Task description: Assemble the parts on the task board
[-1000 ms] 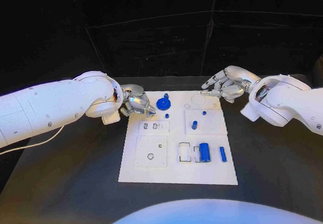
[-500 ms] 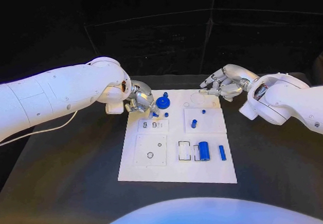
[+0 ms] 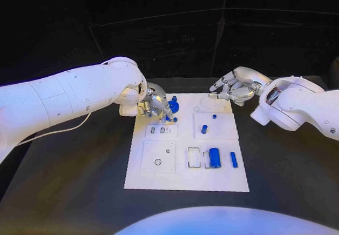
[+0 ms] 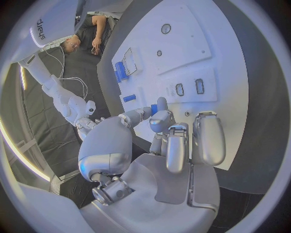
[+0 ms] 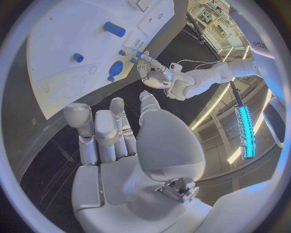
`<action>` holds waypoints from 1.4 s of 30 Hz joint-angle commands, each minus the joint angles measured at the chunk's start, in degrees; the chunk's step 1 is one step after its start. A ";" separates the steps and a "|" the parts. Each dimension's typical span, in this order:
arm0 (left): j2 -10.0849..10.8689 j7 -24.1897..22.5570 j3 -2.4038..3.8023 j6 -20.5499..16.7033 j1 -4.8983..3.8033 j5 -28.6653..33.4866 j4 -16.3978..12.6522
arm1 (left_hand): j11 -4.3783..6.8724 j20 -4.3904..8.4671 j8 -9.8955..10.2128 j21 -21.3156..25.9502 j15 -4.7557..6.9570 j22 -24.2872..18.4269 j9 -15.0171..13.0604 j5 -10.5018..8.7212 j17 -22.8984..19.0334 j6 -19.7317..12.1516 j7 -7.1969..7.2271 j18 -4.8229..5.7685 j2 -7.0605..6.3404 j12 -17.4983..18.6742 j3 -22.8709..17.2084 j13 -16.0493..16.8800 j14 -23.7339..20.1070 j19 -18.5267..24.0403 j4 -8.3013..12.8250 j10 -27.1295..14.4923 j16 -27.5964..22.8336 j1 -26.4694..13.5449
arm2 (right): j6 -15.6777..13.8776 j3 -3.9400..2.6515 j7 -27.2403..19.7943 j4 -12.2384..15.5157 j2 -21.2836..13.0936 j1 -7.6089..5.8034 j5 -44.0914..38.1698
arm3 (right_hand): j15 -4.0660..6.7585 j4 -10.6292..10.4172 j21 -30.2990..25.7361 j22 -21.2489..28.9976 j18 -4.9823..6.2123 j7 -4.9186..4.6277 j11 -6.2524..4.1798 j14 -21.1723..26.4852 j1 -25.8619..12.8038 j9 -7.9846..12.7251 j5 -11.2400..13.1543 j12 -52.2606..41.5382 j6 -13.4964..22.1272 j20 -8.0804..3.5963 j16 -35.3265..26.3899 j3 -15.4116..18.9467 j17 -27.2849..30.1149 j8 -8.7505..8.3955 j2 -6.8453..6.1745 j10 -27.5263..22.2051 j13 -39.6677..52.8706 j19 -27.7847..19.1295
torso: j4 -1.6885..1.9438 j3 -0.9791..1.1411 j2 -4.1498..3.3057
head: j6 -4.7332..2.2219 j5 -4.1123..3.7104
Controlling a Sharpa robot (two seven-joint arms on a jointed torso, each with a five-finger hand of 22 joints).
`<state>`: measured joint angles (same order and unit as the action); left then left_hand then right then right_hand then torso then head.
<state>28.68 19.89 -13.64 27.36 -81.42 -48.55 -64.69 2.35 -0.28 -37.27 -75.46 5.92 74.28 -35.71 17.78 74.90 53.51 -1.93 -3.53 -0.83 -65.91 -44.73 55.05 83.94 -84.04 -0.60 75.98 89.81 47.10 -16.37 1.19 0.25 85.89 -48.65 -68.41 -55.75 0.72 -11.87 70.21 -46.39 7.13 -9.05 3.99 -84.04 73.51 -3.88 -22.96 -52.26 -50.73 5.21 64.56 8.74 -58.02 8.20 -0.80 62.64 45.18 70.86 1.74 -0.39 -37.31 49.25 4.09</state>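
Left hand (image 3: 157,106) over the far left corner of the task board (image 3: 185,173), fingertips (image 4: 161,104) down by a small blue peg (image 3: 174,120), grip impossible to tell. Right hand (image 3: 234,88) loosely curled, empty, hovering off the far right corner. Big blue cylinder (image 3: 214,158) lying near the board's front.

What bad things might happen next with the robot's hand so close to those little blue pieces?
The left hand has its fingertips right among the small blue parts at the far end of the task board, beside the round blue part. It might bump that part or a small blue peg out of place. The right hand hangs over the board's far corner; if both reach in together, they might collide.
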 commanded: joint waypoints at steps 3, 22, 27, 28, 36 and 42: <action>-0.80 0.73 -0.03 2.31 0.43 -0.78 0.92 | 0.00 -0.38 -0.13 -0.38 -0.34 0.19 -0.19 0.84 15.10 0.55 0.03 -0.28 0.54 -0.55 -9.44 0.38 6.06 -0.41 10.18 0.62 0.19 -0.66 | -1.02 -0.04 -0.39 0.27 -0.01 -0.12 0.13 | -0.04 -0.37 -0.19 0.00 0.70 -0.02 0.01 0.12 -0.07 -0.02 -0.28 -0.28 0.31 0.18 -0.30 -0.08 -0.06 0.36 0.09 -0.23 -0.06 -0.20 | 0.01 -0.03 0.02 | 0.06 -0.03; -1.04 1.34 -0.02 5.52 1.14 -1.38 2.39 | 0.04 -0.40 0.00 -0.52 -0.34 0.44 -0.47 2.85 15.10 0.88 0.09 -0.23 1.17 -1.09 -9.31 1.16 6.06 -0.45 10.97 0.99 0.19 -1.88 | -1.17 -0.04 -0.40 0.36 -0.03 -0.12 0.12 | -0.04 -0.37 -0.19 0.00 0.70 -0.02 0.01 0.12 -0.07 -0.02 -0.28 -0.28 0.31 0.18 -0.30 -0.08 -0.06 0.36 0.09 -0.23 -0.06 -0.20 | 0.02 -0.12 0.00 | 0.18 0.18; -0.71 1.37 -0.03 5.91 1.48 -1.51 2.37 | 0.04 -0.40 0.00 -0.52 -0.35 0.44 -0.47 2.89 15.10 0.89 0.09 -0.23 1.19 -1.10 -9.30 1.18 6.06 -0.45 10.98 1.00 0.19 -1.91 | -1.19 -0.04 -0.43 0.36 -0.05 -0.12 0.12 | -0.04 -0.37 -0.19 0.00 0.70 -0.02 0.01 0.12 -0.07 -0.02 -0.28 -0.28 0.31 0.18 -0.30 -0.08 -0.06 0.36 0.09 -0.23 -0.06 -0.20 | 0.01 -0.11 -0.01 | 0.17 0.07; -0.66 1.37 -0.03 5.90 1.59 -1.53 2.40 | 0.05 -0.40 0.01 -0.52 -0.35 0.45 -0.49 2.99 15.10 0.92 0.09 -0.23 1.22 -1.12 -9.28 1.21 6.06 -0.45 11.02 1.02 0.19 -1.98 | -1.19 -0.04 -0.43 0.37 -0.05 -0.12 0.12 | -0.04 -0.37 -0.19 0.00 0.70 -0.02 0.01 0.12 -0.07 -0.02 -0.28 -0.28 0.31 0.18 -0.30 -0.08 -0.06 0.36 0.09 -0.23 -0.06 -0.20 | -0.01 -0.10 -0.01 | 0.20 0.15; -0.26 1.33 -0.03 5.15 2.61 -2.12 2.65 | 0.05 -0.40 0.02 -0.52 -0.35 0.45 -0.51 3.08 15.10 0.95 0.10 -0.23 1.26 -1.17 -9.25 1.27 6.06 -0.45 11.05 1.06 0.19 -2.07 | -1.20 -0.04 -0.45 0.39 -0.07 -0.12 0.12 | -0.04 -0.37 -0.19 0.00 0.70 -0.02 0.01 0.12 -0.07 -0.02 -0.28 -0.28 0.31 0.18 -0.30 -0.08 -0.06 0.36 0.09 -0.23 -0.06 -0.20 | 0.01 -0.16 -0.03 | 0.41 0.17; 0.17 1.25 -0.03 4.54 2.97 -2.73 2.63 | 0.05 -0.40 0.02 -0.51 -0.35 0.45 -0.52 3.14 15.10 0.96 0.10 -0.23 1.28 -1.19 -9.23 1.31 6.06 -0.45 11.07 1.08 0.19 -2.11 | -1.16 -0.04 -0.47 0.36 -0.06 -0.12 0.12 | -0.04 -0.46 -0.20 -0.02 0.70 -0.01 0.00 0.10 -0.01 -0.02 -0.43 -0.29 0.31 0.17 -0.34 0.05 -0.07 0.44 -0.01 -0.28 -0.15 -0.15 | 0.00 -0.13 0.00 | 0.54 0.20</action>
<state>28.78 20.75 -13.68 31.97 -78.46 -50.37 -62.04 2.35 -0.28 -37.22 -75.68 5.92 74.67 -36.14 20.88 74.90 54.05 -1.97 -3.53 -0.15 -66.83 -44.13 56.30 83.94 -84.03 0.36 76.77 89.81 45.11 -16.99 1.18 0.22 86.13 -48.71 -68.41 -55.75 0.72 -12.03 70.21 -46.40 7.12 -9.05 3.99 -84.04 73.52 -3.88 -23.19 -52.26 -50.73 5.21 64.56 8.89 -58.00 8.43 -0.80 62.64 45.09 70.86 1.75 -0.53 -37.34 49.74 4.27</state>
